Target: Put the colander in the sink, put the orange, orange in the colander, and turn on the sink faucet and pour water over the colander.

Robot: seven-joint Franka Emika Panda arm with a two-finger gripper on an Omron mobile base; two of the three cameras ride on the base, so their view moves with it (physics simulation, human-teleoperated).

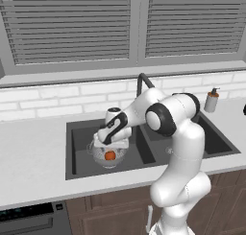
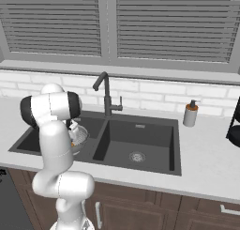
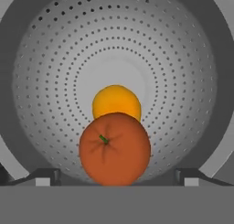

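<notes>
Perforated silver-grey metal colander (image 1: 108, 155) seated in left basin of dark grey sink (image 1: 77, 169).
Left to right: both round orange fruits (image 3: 114, 147) lie directly below the wide-open, empty end effector (image 3: 117, 178); the slim dark faucet (image 2: 106, 96) stands to its right, behind the basins' divider.

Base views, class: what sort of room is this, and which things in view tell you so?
Most likely a home kitchen, rendered. A dark double-basin sink sits in a pale counter with a tall faucet behind it, wooden cabinets run below, and a colander in the left basin holds two oranges.
</notes>
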